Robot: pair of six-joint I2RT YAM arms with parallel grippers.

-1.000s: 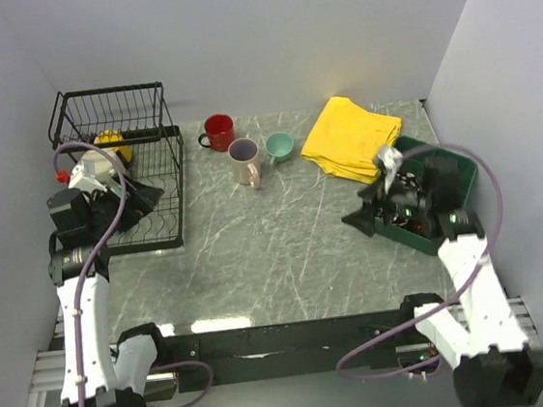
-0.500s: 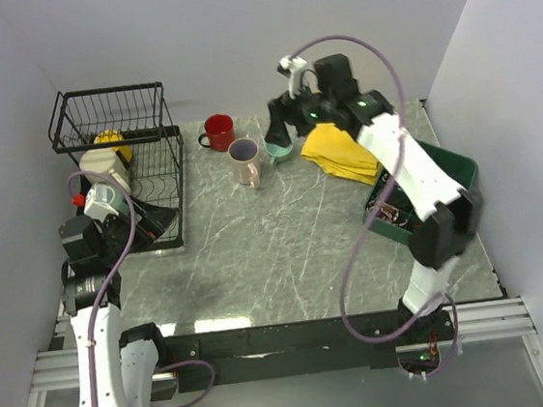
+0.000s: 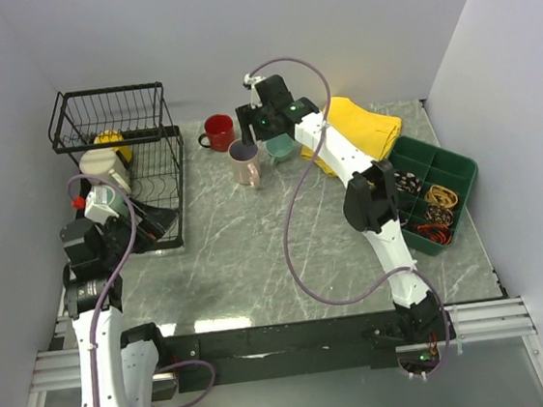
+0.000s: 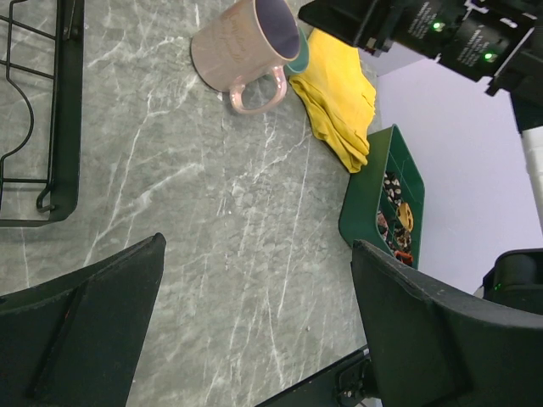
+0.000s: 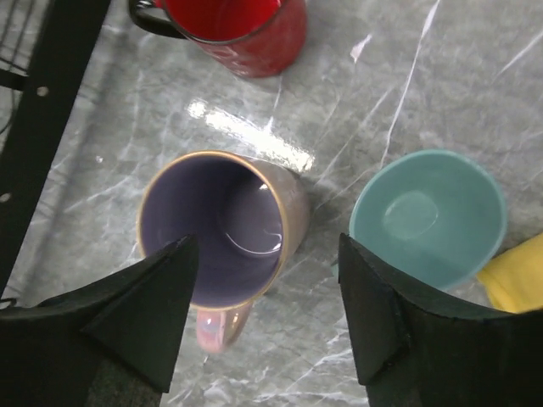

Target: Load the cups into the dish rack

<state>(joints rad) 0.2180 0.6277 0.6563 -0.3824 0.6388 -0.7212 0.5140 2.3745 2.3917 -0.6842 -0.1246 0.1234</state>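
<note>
You are hovering the spread, empty right gripper (image 5: 265, 254) over the pink mug (image 5: 212, 212), red mug (image 5: 242, 34) and teal mug (image 5: 428, 216) waiting beside it; yellow mug (image 3: 110, 141) and cream mug (image 3: 100, 166) are sitting in the dish rack (image 3: 180, 184) leftward.

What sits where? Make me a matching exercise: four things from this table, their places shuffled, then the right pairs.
1 red mug
2 pink mug
3 yellow mug
4 yellow cloth

a in the wire rack
b below the right tool
c between teal mug and green tray
d on the table, nearest the rack

Pairs: 1-d, 2-b, 3-a, 4-c.
</note>
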